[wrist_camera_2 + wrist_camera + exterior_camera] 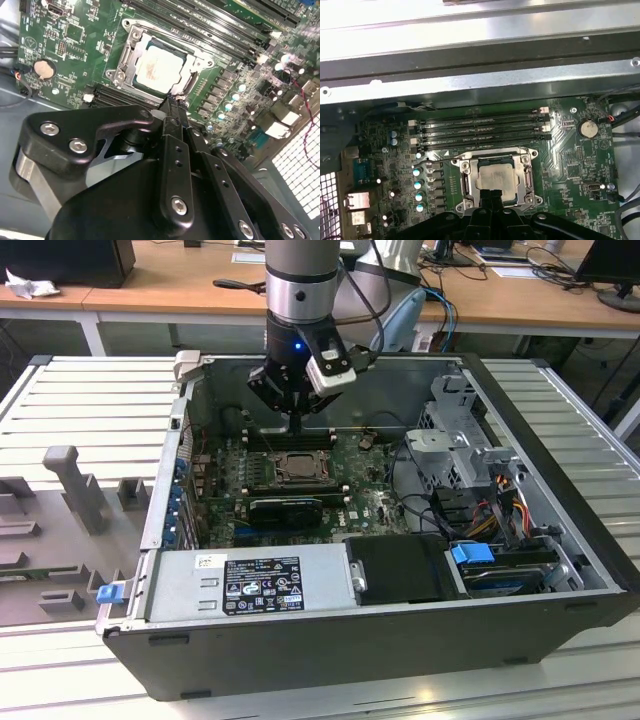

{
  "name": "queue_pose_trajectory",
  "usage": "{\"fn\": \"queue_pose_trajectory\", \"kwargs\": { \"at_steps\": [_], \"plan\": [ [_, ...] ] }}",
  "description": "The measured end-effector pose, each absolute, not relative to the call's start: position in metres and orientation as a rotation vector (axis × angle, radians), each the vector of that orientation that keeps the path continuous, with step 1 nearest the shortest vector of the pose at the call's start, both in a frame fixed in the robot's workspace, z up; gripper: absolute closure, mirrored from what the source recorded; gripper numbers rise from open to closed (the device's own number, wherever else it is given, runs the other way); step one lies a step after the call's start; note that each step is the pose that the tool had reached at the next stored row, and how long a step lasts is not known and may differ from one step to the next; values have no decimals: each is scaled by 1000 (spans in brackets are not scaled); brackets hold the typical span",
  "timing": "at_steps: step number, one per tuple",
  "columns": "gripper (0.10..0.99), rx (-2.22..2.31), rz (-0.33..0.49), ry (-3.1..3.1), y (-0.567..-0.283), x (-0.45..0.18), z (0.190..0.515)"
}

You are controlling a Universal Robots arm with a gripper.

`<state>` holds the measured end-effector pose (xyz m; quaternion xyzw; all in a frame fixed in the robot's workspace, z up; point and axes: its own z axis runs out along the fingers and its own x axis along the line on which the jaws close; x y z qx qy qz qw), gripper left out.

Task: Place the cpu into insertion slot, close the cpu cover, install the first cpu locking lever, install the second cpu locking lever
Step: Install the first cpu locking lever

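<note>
Jaws: you had them together with nothing visible between them, tips in the air above the insertion slot [297, 468]. They did not touch a lever.
Arm: the arm [300, 290] reached down into the computer case [380, 630], toward its far wall in the exterior view.
Cpu: the cpu [159, 67] lay flat in the insertion slot, its pale face showing through the window of the cpu cover [525, 175].
Cpu cover: it lay down over the chip in both wrist views, framing it on all sides.
Locking levers: I could not tell whether they were latched or free.
Case contents: the green board [570, 165] held the socket, four long memory slots [480, 127] just beside it, and a coin cell [587, 128]. A power supply [250, 585] sat along the near wall. A drive cage [455, 440] and loose cables [500, 505] were at the exterior view's right.
Surface: the case sat on a ribbed metal surface [90, 400].
Risk, slip: once the tips came down to the rim, a slanted push could skid them onto the cover or the board and scratch traces.
Risk, lever: a lever caught only on its edge could spring free, leaving the cover unclamped.
Risk, seating: if the chip sat slightly askew, clamping pressure could damage the contacts below.
Risk, neighbours: the memory slots were near enough for the jaws' body to knock them.
</note>
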<state>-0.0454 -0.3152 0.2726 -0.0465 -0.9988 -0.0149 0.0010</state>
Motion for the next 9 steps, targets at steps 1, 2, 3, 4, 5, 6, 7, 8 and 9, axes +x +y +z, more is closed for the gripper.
{"fn": "queue_pose_trajectory", "kwargs": {
  "at_steps": [1,2,3,4,5,6,7,8,9],
  "plan": [
    [980,-132,-47,-3136,-315,-45,273],
    [980,-109,-47,-3137,-315,-45,273],
    [980,-96,-47,-3137,-315,-45,273],
    [980,-82,-47,-3138,-315,-45,273],
    [980,-70,-47,-3138,-315,-45,273],
    [980,-59,-47,-3138,-315,-45,273],
    [980,-45,-47,-3138,-315,-45,273],
    [980,-34,-47,-3138,-315,-45,273],
    [980,-17,-47,-3138,-315,-45,273]
  ]
}}
